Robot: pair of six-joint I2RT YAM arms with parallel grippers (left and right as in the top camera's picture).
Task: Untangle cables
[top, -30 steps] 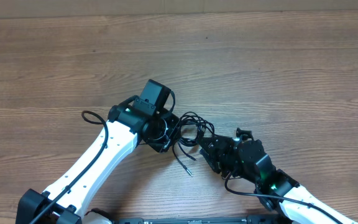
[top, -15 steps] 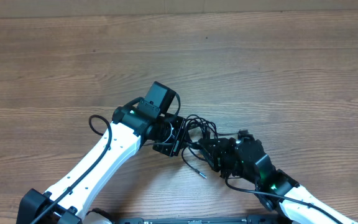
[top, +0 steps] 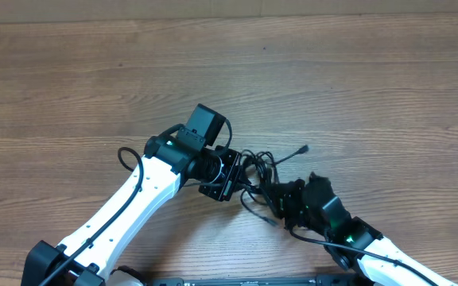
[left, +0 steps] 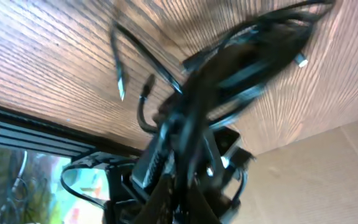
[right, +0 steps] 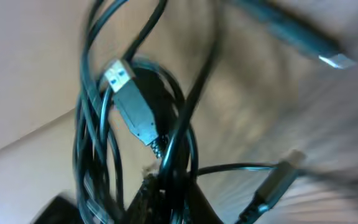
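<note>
Cables (top: 254,165) tangled overhead; wrist shows plug (right: 129,102).

1. Left arm (top: 122,208): white shells, black joints, thin black wire (top: 136,168) along it, green light (top: 164,143).
2. Right arm (top: 392,258): white shell, black wrist, green light (top: 343,237).
3. Left gripper (top: 235,179) and right gripper (top: 273,200): black.

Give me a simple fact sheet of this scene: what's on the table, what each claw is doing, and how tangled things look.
Surface: wooden table
Items: cables, black, bunched in one knot between the two arms
Left gripper: shut on the cables
Right gripper: shut on the cables
Loose end: one plug sticks out of the knot, away from the arms
Tangle: not yet undone; loops cross one another
Picture quality: both wrist views are blurred
</note>
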